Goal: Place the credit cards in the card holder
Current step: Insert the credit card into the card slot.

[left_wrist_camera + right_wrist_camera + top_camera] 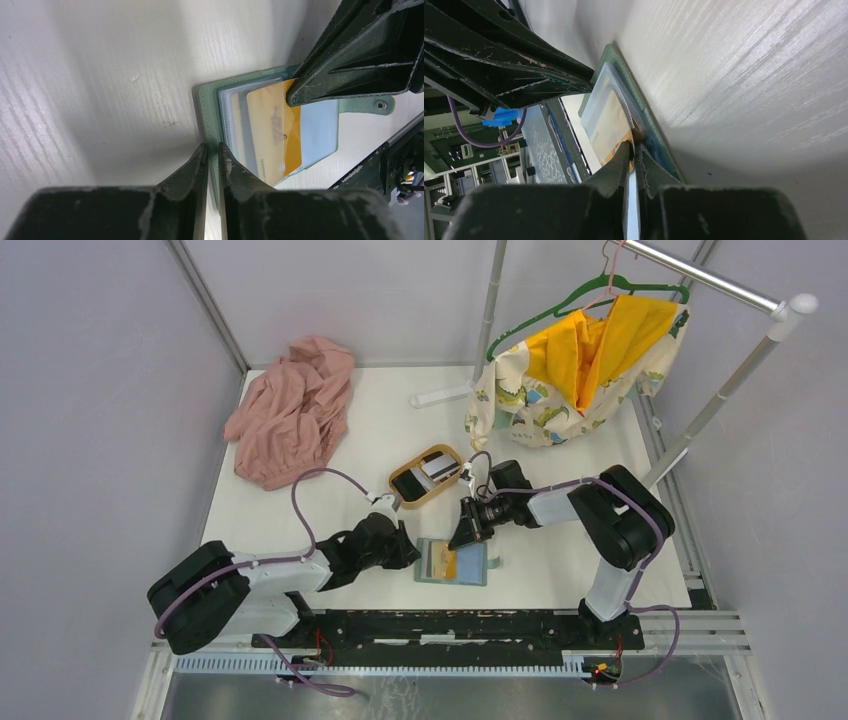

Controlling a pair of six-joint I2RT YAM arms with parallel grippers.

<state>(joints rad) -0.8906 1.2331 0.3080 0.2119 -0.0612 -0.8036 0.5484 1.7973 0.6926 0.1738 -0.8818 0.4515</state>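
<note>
The card holder (428,575) lies open on the table near the front, grey-green outside with pale blue slots. My left gripper (408,552) is shut on its left green edge (206,107), jaws pinched on the cover (213,150). My right gripper (466,537) is shut on the edge of a yellow-orange credit card (272,130) that sits partly in a slot; in the right wrist view the tips (634,146) clamp the card (610,125). More credit cards, one black (410,483) and one grey-white (437,466), lie in the oval wooden tray (405,502) behind the holder.
A pink cloth (290,410) is heaped at the back left. A patterned and yellow garment (580,360) hangs on a green hanger from a rack (720,390) at the back right. A white bar (440,397) lies at the back.
</note>
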